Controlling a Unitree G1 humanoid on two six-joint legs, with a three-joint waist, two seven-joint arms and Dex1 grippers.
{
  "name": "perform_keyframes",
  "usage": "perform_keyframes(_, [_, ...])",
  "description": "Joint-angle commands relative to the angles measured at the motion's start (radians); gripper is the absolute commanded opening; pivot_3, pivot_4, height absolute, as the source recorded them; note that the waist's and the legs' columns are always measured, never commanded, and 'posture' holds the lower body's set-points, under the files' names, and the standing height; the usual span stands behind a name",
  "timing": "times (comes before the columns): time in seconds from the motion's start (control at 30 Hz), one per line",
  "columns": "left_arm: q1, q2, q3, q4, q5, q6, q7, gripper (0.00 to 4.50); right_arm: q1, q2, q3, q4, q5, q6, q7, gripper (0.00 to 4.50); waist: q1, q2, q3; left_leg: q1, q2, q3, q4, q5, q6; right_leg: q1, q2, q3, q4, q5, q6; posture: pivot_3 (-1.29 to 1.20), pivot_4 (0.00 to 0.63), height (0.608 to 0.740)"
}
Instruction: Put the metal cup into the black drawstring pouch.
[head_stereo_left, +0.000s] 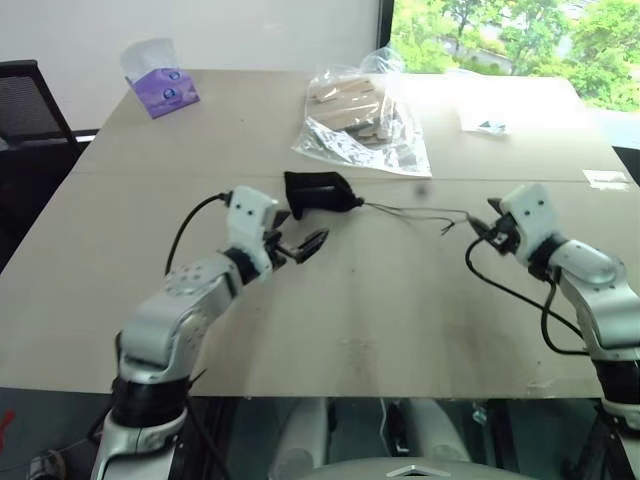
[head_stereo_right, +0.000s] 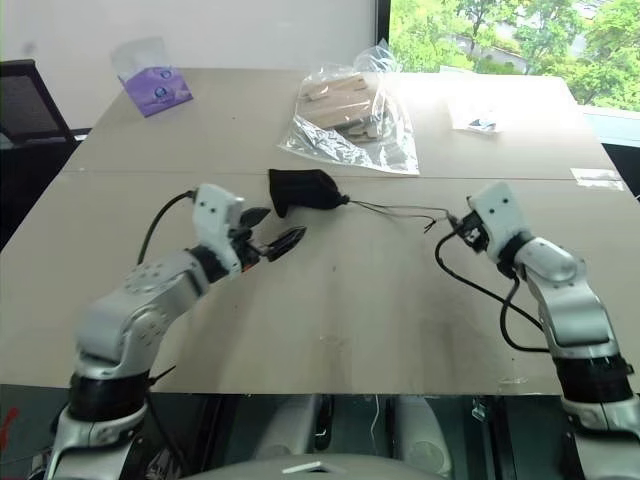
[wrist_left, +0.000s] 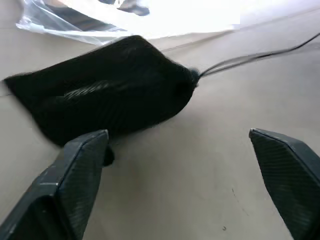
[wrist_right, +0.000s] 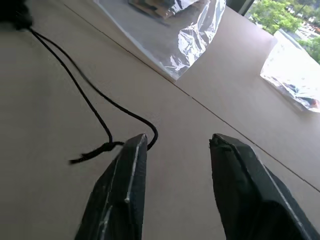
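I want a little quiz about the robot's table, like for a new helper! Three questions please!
1. True or false: the black drawstring pouch lies on the table, its cord trailing toward the right tool.
2. What is in the clear plastic bag? A wooden blocks, B spoons.
3. Fill in: the left tool is ____, holding nothing.

Key: 1 true; 2 A; 3 open.

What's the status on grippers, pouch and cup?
Left gripper and right gripper: jaws open, empty. Black drawstring pouch lying closed, cord trailing toward right gripper. Path clear.
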Motion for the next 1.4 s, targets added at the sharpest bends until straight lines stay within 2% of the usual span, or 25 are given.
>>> perform_keyframes(0.03, [0.079,0.029,0.095,-0.108,-0.054,-0.004,-0.026,4.5,0.047,-0.005,-0.078,-0.104,0.072,0.046,0.019,3.91,0.001,0.0,0.0,0.0,0.0,0.0,0.0,0.0,0.0,0.0,0.0,0.0,0.0,0.0,0.0,0.0,0.15,0.74])
perform_keyframes(0.07, [0.119,0.021,0.123,-0.121,-0.059,-0.013,-0.019,4.5,0.069,-0.002,-0.091,-0.129,0.097,0.062,0.025,4.31,0.001,0.0,0.0,0.0,0.0,0.0,0.0,-0.001,0.001,0.0,0.0,0.0,0.0,0.0,0.0,0.0,0.15,0.74])
perform_keyframes(0.13, [0.19,-0.016,0.167,-0.132,-0.045,-0.11,-0.028,4.5,0.107,0.006,-0.105,-0.179,0.129,0.081,0.027,4.31,0.001,0.0,0.0,0.001,0.0,0.001,0.0,-0.002,0.003,0.001,0.0,0.001,0.0,0.0,0.0,0.0,0.15,0.74])
perform_keyframes(0.23, [0.283,-0.015,0.206,-0.146,-0.039,-0.147,-0.044,4.5,0.154,0.028,-0.12,-0.248,0.169,0.106,0.016,4.31,0.001,0.0,0.0,0.002,0.0,0.0,0.001,-0.002,0.003,0.002,0.0,0.0,0.001,0.0,0.0,0.0,0.15,0.74])
perform_keyframes(0.33, [0.358,-0.037,0.286,-0.145,-0.127,-0.184,-0.093,4.5,0.204,0.023,-0.135,-0.287,0.182,0.115,0.02,4.31,0.003,0.0,0.0,0.003,0.0,0.0,0.001,-0.002,0.003,0.002,0.0,0.0,0.001,0.0,0.0,0.0,0.15,0.74])
perform_keyframes(0.5, [0.44,-0.027,0.318,-0.147,-0.095,-0.227,-0.085,4.5,0.315,-0.001,-0.19,-0.341,0.219,0.112,0.057,4.31,0.008,0.0,0.0,0.003,0.0,0.0,0.001,-0.002,0.004,0.003,0.0,-0.001,0.0,0.0,0.0,0.0,0.15,0.74])
perform_keyframes(0.57, [0.477,-0.024,0.324,-0.147,-0.102,-0.239,-0.102,4.5,0.356,0.003,-0.23,-0.359,0.27,0.122,0.079,4.31,0.007,0.0,0.0,0.003,0.0,0.0,0.002,-0.002,0.004,0.004,0.0,-0.001,0.0,0.0,0.0,0.0,0.15,0.74])
perform_keyframes(0.63, [0.501,-0.022,0.319,-0.144,-0.098,-0.255,-0.111,4.5,0.357,0.036,-0.291,-0.374,0.402,0.176,0.077,4.31,0.003,0.0,0.0,0.003,0.0,0.0,0.001,-0.002,0.004,0.004,0.0,0.0,0.0,0.0,0.0,0.0,0.15,0.74])
perform_keyframes(0.7, [0.497,-0.021,0.307,-0.145,-0.097,-0.261,-0.106,4.5,0.289,0.1,-0.331,-0.36,0.487,0.217,-0.011,4.31,0.0,0.0,0.0,0.005,0.001,0.001,0.001,-0.002,0.004,0.005,0.0,0.0,0.001,0.0,0.0,0.0,0.15,0.74])
perform_keyframes(0.8, [0.486,-0.018,0.298,-0.144,-0.101,-0.262,-0.098,4.5,0.235,0.121,-0.312,-0.334,0.432,0.224,-0.094,4.31,0.0,0.0,0.0,0.01,0.002,0.003,0.001,-0.002,0.004,0.007,0.001,0.002,0.001,-0.001,-0.001,0.0,0.15,0.74])
perform_keyframes(0.93, [0.479,-0.011,0.31,-0.13,-0.103,-0.27,-0.099,4.5,0.333,0.047,-0.234,-0.372,0.344,0.144,-0.004,4.31,0.014,-0.001,-0.001,0.012,0.0,0.002,-0.001,-0.003,0.005,0.011,0.001,0.001,-0.001,-0.001,-0.001,0.0,0.15,0.74])
perform_keyframes(1.07, [0.483,-0.002,0.327,-0.133,-0.113,-0.27,-0.095,4.5,0.393,0.074,-0.285,-0.35,0.362,0.043,0.036,4.31,0.012,-0.001,-0.001,0.012,0.0,0.003,-0.002,-0.003,0.005,0.01,0.0,0.002,-0.002,-0.001,-0.001,0.0,0.15,0.74])
perform_keyframes(1.2, [0.521,0.001,0.366,-0.166,-0.17,-0.281,-0.13,4.5,0.454,0.048,-0.269,-0.323,0.265,-0.085,0.076,4.31,0.002,-0.001,-0.001,0.015,0.0,0.004,-0.002,-0.003,0.005,0.012,0.0,0.003,-0.002,-0.001,0.0,0.0,0.15,0.74])
perform_keyframes(1.4, [0.542,-0.008,0.404,-0.186,-0.185,-0.271,-0.074,4.5,0.498,0.089,-0.26,-0.337,0.196,-0.157,0.017,4.31,0.003,-0.001,-0.001,0.015,0.001,0.003,-0.002,-0.003,0.005,0.012,0.0,0.003,-0.002,-0.001,-0.001,0.0,0.15,0.74])
